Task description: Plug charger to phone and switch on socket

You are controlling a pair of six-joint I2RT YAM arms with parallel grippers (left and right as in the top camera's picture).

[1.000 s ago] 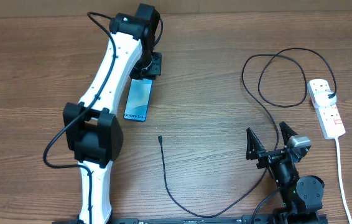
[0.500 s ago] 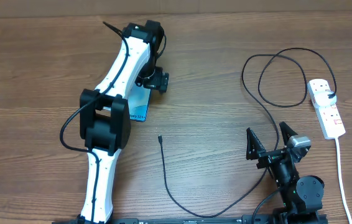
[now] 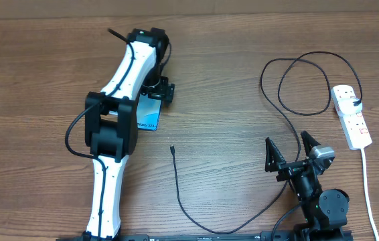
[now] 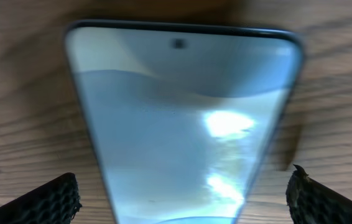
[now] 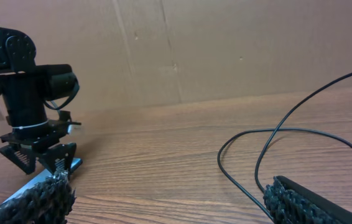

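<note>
The left arm reaches far across the desk (image 3: 256, 60), and the left hand (image 3: 157, 92) hangs over the far end of the phone (image 3: 149, 120). The phone lies flat and screen up, left of the middle, with that end hidden under the hand from above. From the wrist, the pale blue screen fills the view with its camera hole at the far end. The two fingers (image 4: 48, 200) stand wide apart, one on each side of the phone, with bare wood showing between each pad and the phone's edge, so the hand grips nothing. The charger (image 3: 179, 191) is unplugged from the phone. Its small tip lies on the desk near the phone's near right corner but apart from it. From there the thin black cable runs toward the front edge, bends right past the base of the right arm, climbs, makes a big loop and ends at a black plug (image 3: 357, 102) in the socket (image 3: 351, 117). The socket lies lengthwise near the right edge, well apart from the phone, and its white cord (image 3: 369, 191) trails toward the front. The right hand (image 3: 286, 139) is held up at the front right, between the charger's tip and the socket, with its fingers spread wide and empty and the cable passing just beside it. I cannot tell how the socket's switches are set.
</note>
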